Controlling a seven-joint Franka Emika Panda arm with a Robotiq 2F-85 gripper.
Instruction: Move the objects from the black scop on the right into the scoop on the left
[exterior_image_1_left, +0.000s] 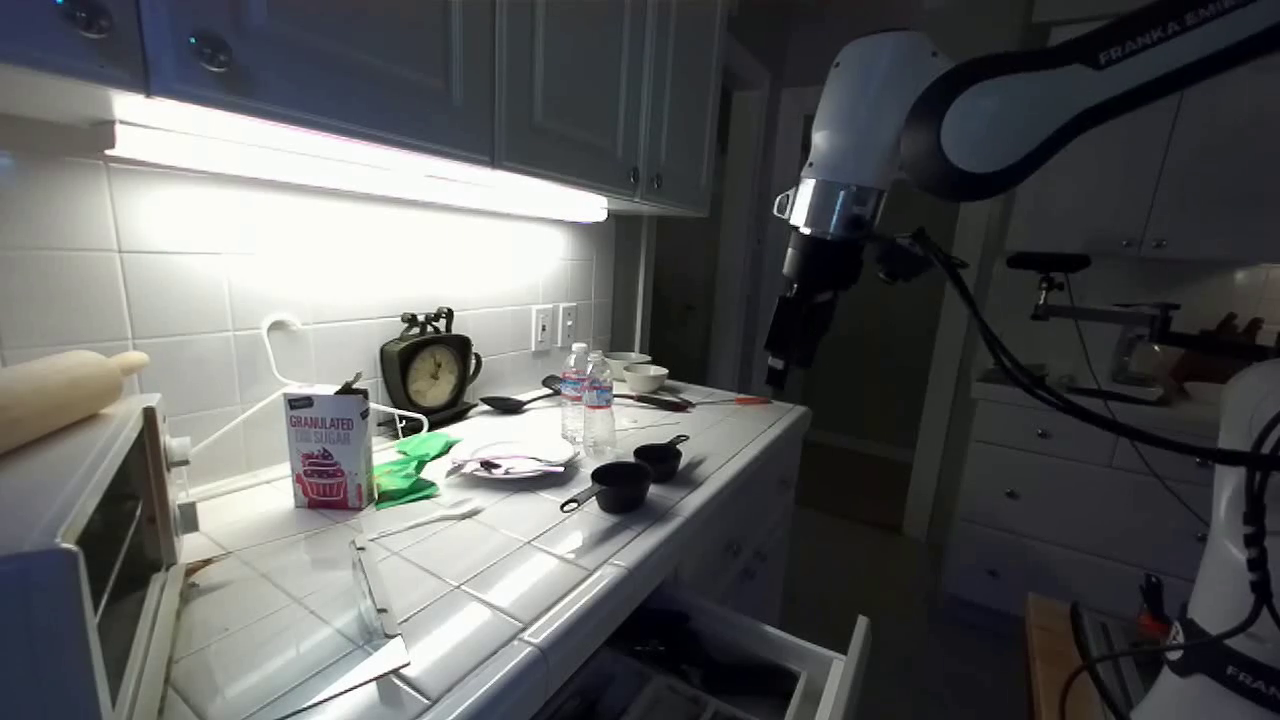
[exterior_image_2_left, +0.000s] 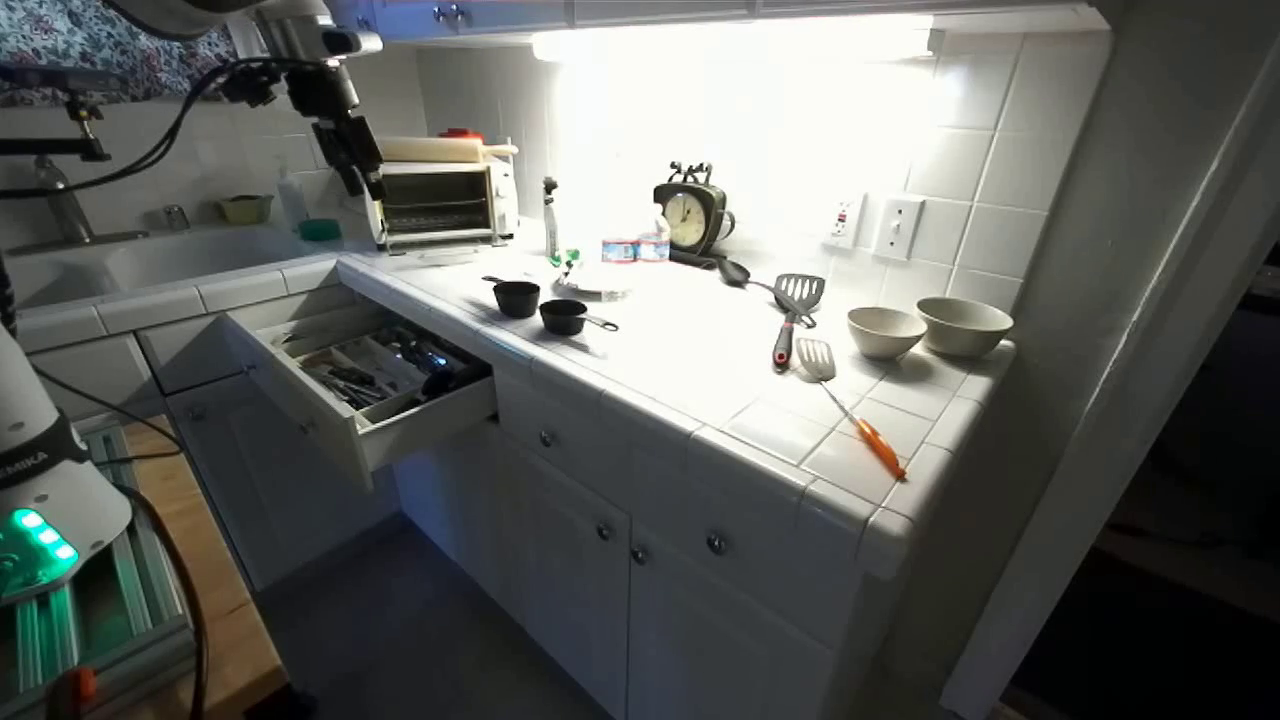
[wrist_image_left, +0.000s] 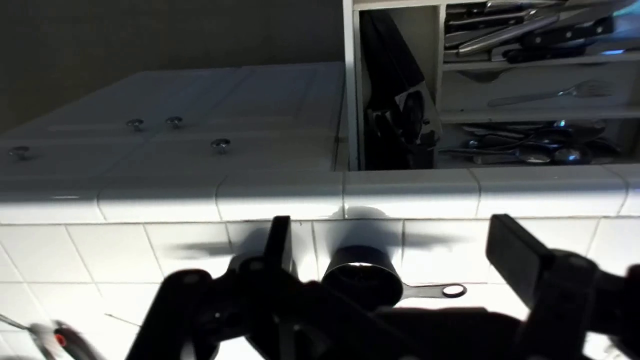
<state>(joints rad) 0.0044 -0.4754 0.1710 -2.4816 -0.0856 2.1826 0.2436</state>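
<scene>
Two black scoops stand upright and close together on the white tiled counter. In both exterior views, the left scoop (exterior_image_1_left: 620, 487) (exterior_image_2_left: 517, 299) has its handle toward the toaster oven. The right scoop (exterior_image_1_left: 660, 460) (exterior_image_2_left: 563, 317) has its handle pointing the opposite way. In the wrist view the left scoop (wrist_image_left: 362, 280) shows between the fingers, its inside too dark to read. The right scoop is mostly hidden behind a finger there. No scoop's contents can be made out. My gripper (exterior_image_1_left: 778, 365) (exterior_image_2_left: 365, 185) (wrist_image_left: 395, 245) is open and empty, high above the counter, apart from both scoops.
An open cutlery drawer (exterior_image_2_left: 430, 435) juts out below the scoops. A plate (exterior_image_1_left: 545, 455), water bottles (exterior_image_1_left: 598, 420) and a sugar box (exterior_image_1_left: 325, 450) stand behind. Bowls (exterior_image_2_left: 885, 332) and an orange-handled spatula (exterior_image_2_left: 878, 447) lie at the far end; the toaster oven (exterior_image_2_left: 440, 170) stands opposite.
</scene>
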